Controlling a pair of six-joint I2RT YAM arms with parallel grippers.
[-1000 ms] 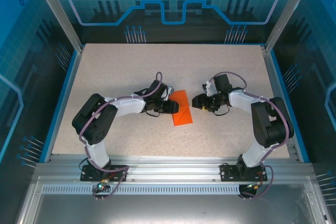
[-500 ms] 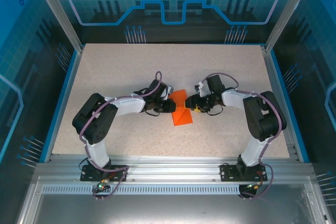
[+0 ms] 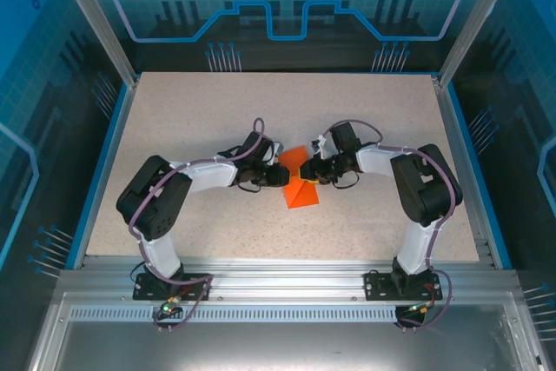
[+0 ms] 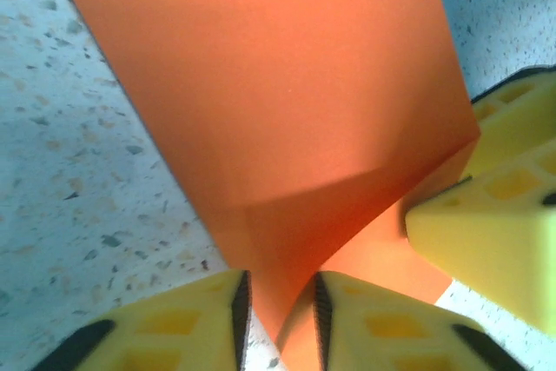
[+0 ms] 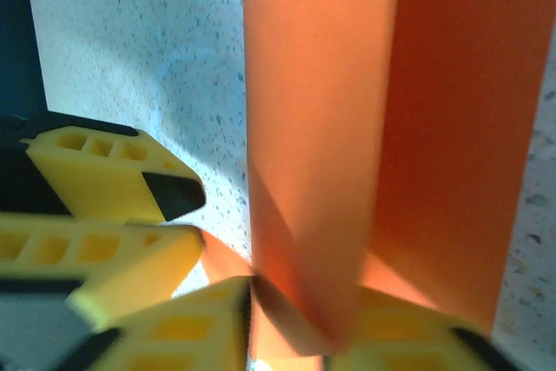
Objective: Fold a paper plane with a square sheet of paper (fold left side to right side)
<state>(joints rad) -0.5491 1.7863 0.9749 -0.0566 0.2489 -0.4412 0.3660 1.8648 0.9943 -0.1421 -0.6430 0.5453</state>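
The square sheet of paper (image 3: 301, 190) sits mid-desk (image 3: 200, 110), its far part now lifted where a second ago it lay flat. The right claw (image 3: 311, 171) has come in from the right to meet the left claw (image 3: 280, 175) at it. The left wrist view shows the left claw partly open around a raised fold; the right wrist view shows the right claw closing on an upright flap, with the other's yellow fingers (image 5: 113, 188) just beside.
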